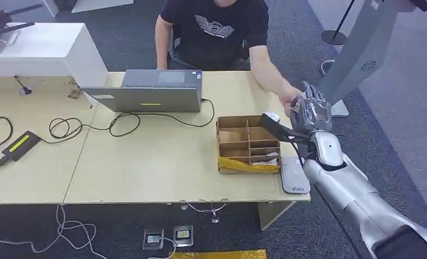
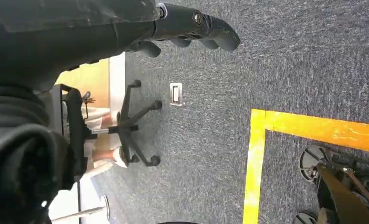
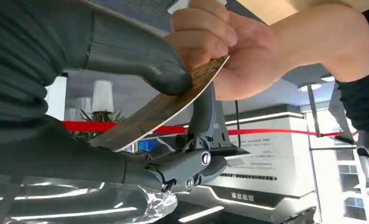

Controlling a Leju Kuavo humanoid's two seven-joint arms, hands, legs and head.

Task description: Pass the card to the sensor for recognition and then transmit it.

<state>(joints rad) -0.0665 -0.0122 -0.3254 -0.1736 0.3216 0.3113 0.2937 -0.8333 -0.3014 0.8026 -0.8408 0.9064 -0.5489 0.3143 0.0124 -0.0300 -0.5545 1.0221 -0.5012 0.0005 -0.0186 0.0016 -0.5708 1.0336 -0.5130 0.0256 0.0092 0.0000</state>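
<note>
While the right hand (image 3: pixel 173 93) is pinching the card (image 3: pixel 163 105) out past the table's (image 1: pixel 146 162) right end and a person's hand (image 3: pixel 233 56) is grabbing its far tip, letting go too early could be dropping it.

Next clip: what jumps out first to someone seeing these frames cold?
The handover at the table's right end: the robot's silver right hand pinches a thin brown card while a seated person's hand grasps its far end. Beside it, a divided cardboard box and a grey card sensor sit on the wooden table.
</note>
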